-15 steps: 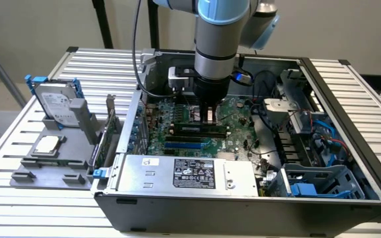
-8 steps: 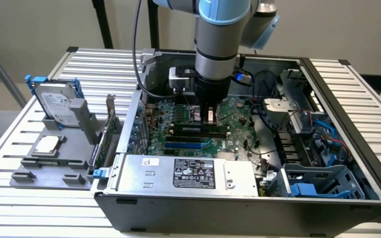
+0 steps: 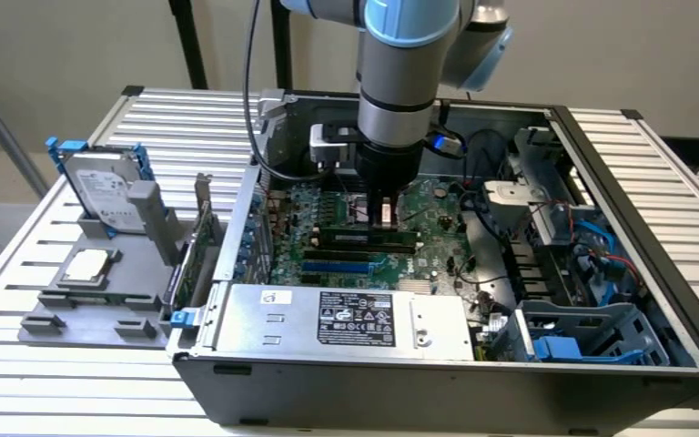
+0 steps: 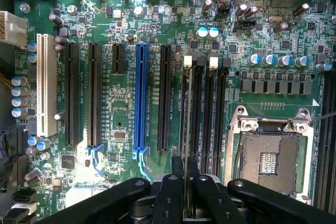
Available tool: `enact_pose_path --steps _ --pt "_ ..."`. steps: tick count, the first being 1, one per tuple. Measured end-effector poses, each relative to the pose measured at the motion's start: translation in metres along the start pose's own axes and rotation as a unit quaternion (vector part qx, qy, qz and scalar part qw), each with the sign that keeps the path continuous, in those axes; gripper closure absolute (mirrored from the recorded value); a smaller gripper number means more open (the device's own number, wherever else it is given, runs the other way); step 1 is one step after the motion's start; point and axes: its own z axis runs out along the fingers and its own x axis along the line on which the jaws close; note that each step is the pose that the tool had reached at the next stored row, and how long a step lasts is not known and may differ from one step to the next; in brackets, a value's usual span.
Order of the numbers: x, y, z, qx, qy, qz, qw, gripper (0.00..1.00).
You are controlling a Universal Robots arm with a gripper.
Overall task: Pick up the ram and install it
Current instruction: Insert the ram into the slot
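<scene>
Grey plastic tray point(image 3: 95, 305) sits at the exterior view's left, beside the open computer case point(image 3: 641, 182); it carries a hard drive point(image 3: 101, 191) and a square silver processor point(image 3: 86, 266). Further right, the gripper point(image 3: 385, 218) reaches down over the motherboard point(image 3: 325, 264). Its fingers are closed narrowly on the ram point(image 4: 187, 145), which the wrist view shows edge-on as a thin strip standing over the black memory slots point(image 4: 207, 114), between the blue slot point(image 4: 140, 98) and the empty processor socket point(image 4: 270, 158). Whether it is seated cannot be told.
</scene>
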Motion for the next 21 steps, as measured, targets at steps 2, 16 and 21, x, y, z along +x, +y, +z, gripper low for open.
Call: enact_pose_path --steps 2,16,21 --pt "0.0000 0.0002 0.0005 0.0000 0.0000 0.000 1.0000 0.86" --pt "-0.0012 0.0005 0.0023 0.0001 -0.0001 0.000 1.0000 0.86" --pt "-0.0013 0.0009 0.0042 0.0000 0.0000 0.000 1.0000 0.86"
